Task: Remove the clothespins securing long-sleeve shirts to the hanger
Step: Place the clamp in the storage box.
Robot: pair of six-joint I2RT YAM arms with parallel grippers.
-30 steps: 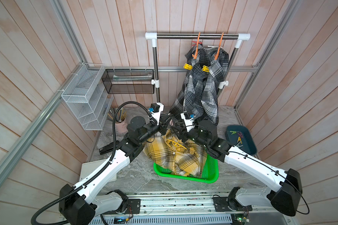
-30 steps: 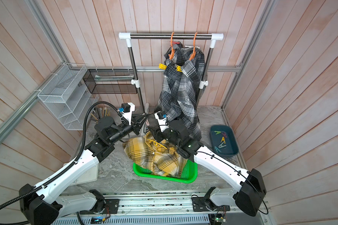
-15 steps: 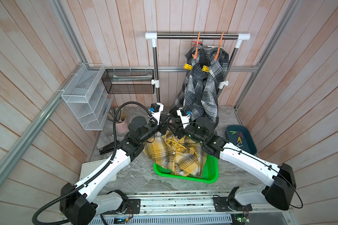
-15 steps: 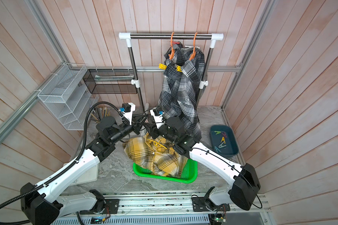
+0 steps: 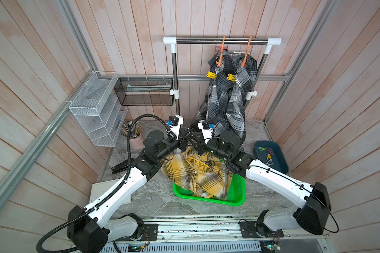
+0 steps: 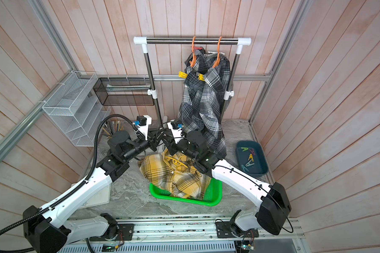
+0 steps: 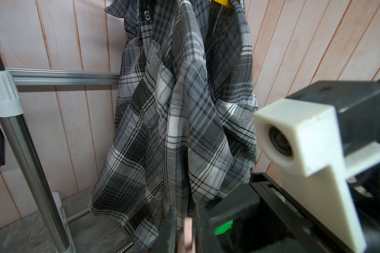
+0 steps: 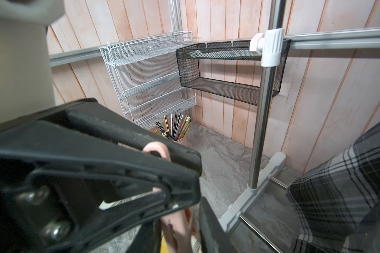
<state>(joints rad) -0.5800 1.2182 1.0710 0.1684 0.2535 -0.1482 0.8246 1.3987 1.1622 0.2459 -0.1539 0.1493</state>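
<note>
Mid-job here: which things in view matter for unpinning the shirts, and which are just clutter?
Job: pink clothespin in the left gripper; yellow clothespins on the grey shirts; orange hangers; yellow shirt; blue tray holding loose clothespins.
Clutter: white mesh rack; black mesh basket; pencil cup.

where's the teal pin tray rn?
In both top views the teal tray sits at the right edge of the table, just outside the right arm, to the right of the green basket and the hanging grey shirts.
</note>
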